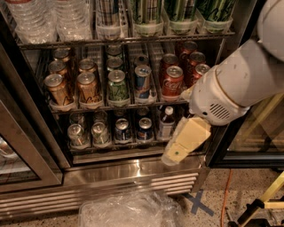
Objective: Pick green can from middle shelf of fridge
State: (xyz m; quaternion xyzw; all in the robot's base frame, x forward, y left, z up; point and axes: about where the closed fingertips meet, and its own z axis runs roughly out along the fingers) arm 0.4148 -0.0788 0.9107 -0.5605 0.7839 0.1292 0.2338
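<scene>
Fridge (133,170) inspected from above and in front: steel frame, louvred base, three wire racks in view. Middle shelf (88,107) carries short cans in narrow lanes. Green can (118,87) stands upright at the front of the third lane from the left, behind the clear front stop. Gold cans (88,86) fill the two lanes to its left. A blue can (143,80) stands just beside it on the right, with red cans (172,82) further right. More cans queue behind each front one.

My gripper (176,154) hangs outside the racks at the lower right, pointing down and to the left. It sits in front of the bottom rack's right end, just above the steel sill. It is well apart from the green can, lower than it and to its right, and touches nothing I can see. It is wide open, though it shows as one pale yellow piece. My white arm (239,84) comes in from the upper right and covers the right end of the middle shelf.

Upper rack: water bottles (44,20) on the left, tall striped cans (177,13) on the right. Bottom rack: silver cans (84,134) and two small bottles (166,120). Floor: crumpled clear plastic (128,210), blue tape cross (199,203), orange cable (224,195)
</scene>
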